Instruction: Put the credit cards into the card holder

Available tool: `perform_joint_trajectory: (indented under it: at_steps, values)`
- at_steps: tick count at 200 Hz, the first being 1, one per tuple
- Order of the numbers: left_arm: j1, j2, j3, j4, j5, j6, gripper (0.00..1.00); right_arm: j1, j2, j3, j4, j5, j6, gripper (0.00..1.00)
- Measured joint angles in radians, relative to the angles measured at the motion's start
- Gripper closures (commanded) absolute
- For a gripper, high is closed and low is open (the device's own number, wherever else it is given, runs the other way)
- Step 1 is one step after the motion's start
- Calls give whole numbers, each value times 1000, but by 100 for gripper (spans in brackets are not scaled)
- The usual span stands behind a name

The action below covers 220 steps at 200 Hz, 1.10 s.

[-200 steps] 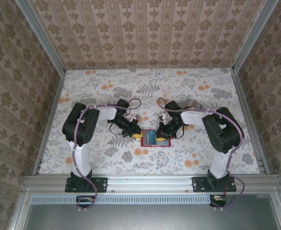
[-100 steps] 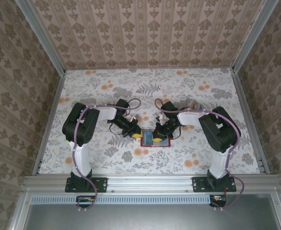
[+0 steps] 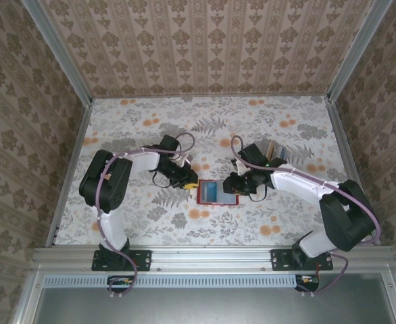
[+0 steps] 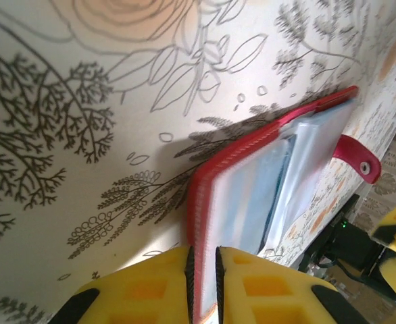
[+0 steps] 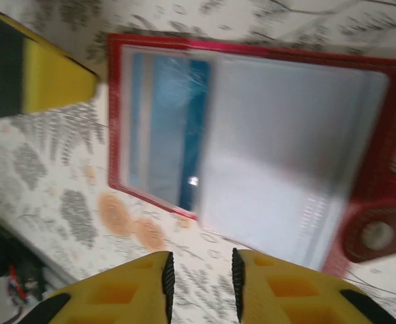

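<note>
The card holder's (image 3: 217, 192) edge was straddled by the left claw (image 4: 203, 270), grip untellable; the right claw (image 5: 200, 270), released beside it, was best lifted straight.

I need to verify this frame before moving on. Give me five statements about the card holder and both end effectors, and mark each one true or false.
1. The card holder lies open on the table. True.
2. A blue credit card shows behind one of its see-through pockets. True.
3. The right end effector grips a credit card. False: nothing sits between its fingers.
4. The left end effector is well clear of the card holder. False: the holder's red edge sits between its fingers.
5. The holder's snap tab is fastened. False: it sticks out loose at the side.
</note>
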Motion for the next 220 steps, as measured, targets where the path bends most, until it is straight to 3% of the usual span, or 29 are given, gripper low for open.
perform_joint_trajectory:
  at_steps: [49, 115, 140, 157, 199, 220]
  values:
    - [0, -21, -7, 7, -11, -6, 75, 0, 17, -50, -23, 60, 42, 61]
    - [-4, -57, -43, 14, -35, -6, 82, 5, 90, -48, 18, 63, 71, 70]
    - [-18, -57, -54, 11, -40, -6, 83, 6, 104, -38, 21, 63, 74, 76]
    - [-27, -57, -55, 14, -47, -5, 90, 11, 113, -33, 27, 63, 74, 78]
    - [-32, -56, -57, 15, -50, -3, 95, 20, 118, -29, 27, 63, 76, 86]
    - [-36, -52, -58, 15, -50, -3, 97, 20, 118, -29, 27, 63, 77, 97]
